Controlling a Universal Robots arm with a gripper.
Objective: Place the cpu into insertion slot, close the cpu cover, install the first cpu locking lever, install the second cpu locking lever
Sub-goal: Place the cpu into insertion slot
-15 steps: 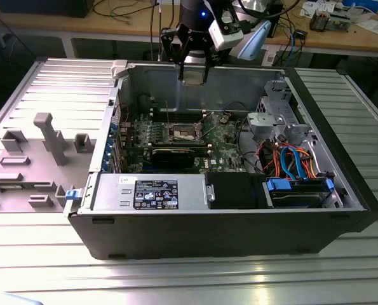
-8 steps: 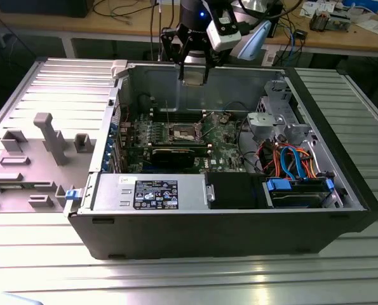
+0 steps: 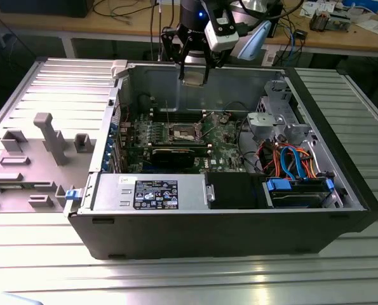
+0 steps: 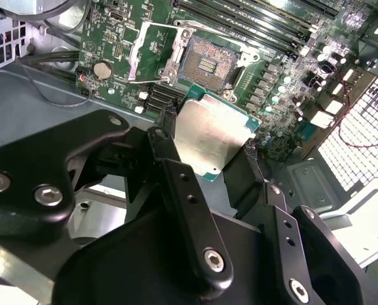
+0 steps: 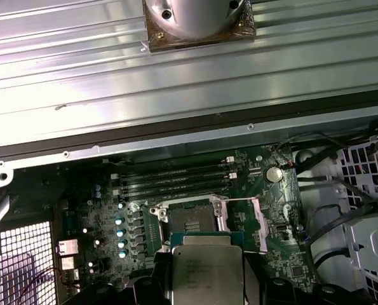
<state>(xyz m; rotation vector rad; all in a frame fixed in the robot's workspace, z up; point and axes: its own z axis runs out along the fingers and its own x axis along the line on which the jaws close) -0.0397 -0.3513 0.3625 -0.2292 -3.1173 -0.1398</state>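
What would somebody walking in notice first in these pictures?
An open computer case sits in the middle of the exterior view, with the gripper hanging over its inside. In the second wrist view the gripper holds the cpu by its edges above the green motherboard. The cpu is short of the bare insertion slot, whose cpu cover stands open beside it.

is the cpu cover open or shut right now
Open. In the second wrist view the cpu cover lies flipped back beside the insertion slot, whose dark centre is bare; the gripper holds the cpu.
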